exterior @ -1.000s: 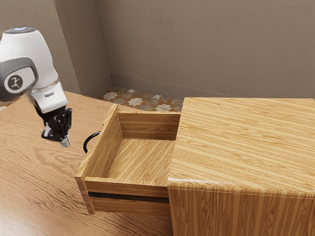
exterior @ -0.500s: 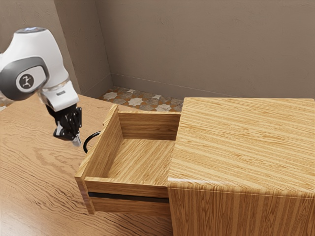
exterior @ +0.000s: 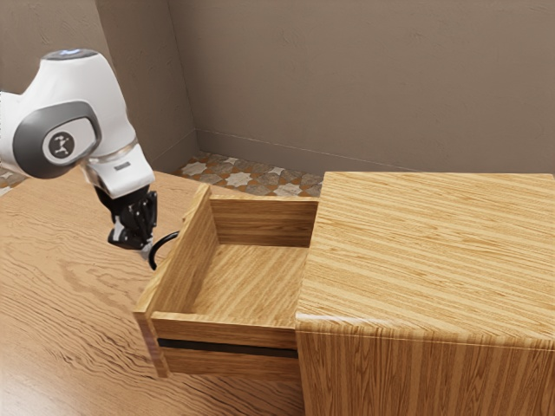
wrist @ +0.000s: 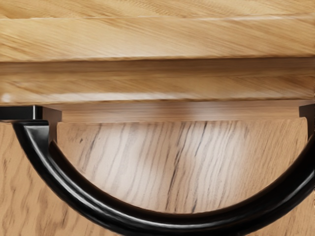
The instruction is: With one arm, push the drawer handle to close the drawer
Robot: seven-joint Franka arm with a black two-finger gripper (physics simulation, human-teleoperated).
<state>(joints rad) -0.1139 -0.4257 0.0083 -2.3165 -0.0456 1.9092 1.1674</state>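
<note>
From here I see the gripper [exterior: 146, 251], fingers pressed together, tip right by the black handle [wrist: 167, 221] on the drawer's [exterior: 225, 330] front; the drawer juts open from the cabinet [exterior: 434, 251].

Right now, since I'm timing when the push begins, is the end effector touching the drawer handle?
Touching. In the exterior view, the tip of the end effector meets the outer curve of the handle, with no gap between them.

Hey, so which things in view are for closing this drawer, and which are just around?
For the job:
- open drawer
- black curved handle
- cabinet
- gripper

Just around:
- wooden table
- patterned floor
- wall
</note>
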